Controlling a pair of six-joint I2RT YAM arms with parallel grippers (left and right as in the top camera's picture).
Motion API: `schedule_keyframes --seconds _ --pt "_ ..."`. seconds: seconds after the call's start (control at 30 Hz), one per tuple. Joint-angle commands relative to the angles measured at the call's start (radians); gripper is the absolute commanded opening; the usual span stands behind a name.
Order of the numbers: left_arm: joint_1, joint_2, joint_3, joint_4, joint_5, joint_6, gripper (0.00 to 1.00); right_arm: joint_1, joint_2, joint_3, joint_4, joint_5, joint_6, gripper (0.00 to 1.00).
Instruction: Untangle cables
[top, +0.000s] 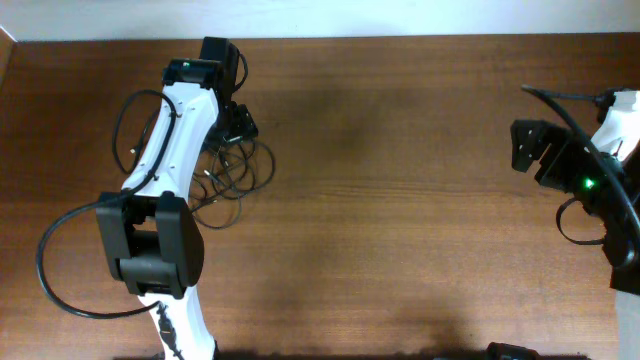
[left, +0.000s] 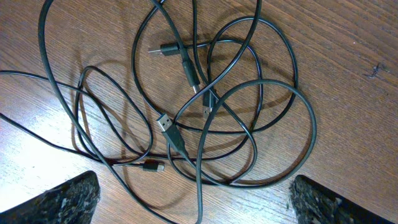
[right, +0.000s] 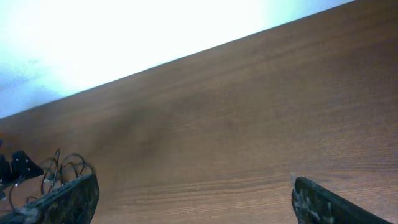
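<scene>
The cables (left: 205, 102) lay in a loose tangle of overlapping loops at the left of the table (top: 400, 200), their plugs gathered near the middle of the bunch. The left gripper (left: 196, 200) hung directly above them, fingers spread wide and holding nothing, apparently so that one strand or plug could be chosen. The right gripper (right: 194, 202), likewise wide open and empty, stood well apart over bare wood, probably to keep clear.

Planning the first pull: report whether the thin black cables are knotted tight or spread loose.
Spread loose: the thin black cables lie in wide overlapping loops on the brown wooden table, wood showing between strands.
</scene>
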Motion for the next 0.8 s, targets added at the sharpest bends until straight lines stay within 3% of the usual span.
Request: schedule_keyframes --seconds 0.0,0.4,0.77 --pt "0.003 -0.011 -0.005 0.002 0.0 0.002 0.99 0.001 -0.006 -0.003 0.0 0.009 -0.007 0.98" --pt "0.003 -0.011 -0.005 0.002 0.0 0.002 0.99 0.001 -0.038 -0.273 0.0 0.009 -0.007 0.98" --pt "0.003 -0.011 -0.005 0.002 0.0 0.002 0.99 0.003 -0.078 -0.283 0.0 0.009 -0.007 0.98"
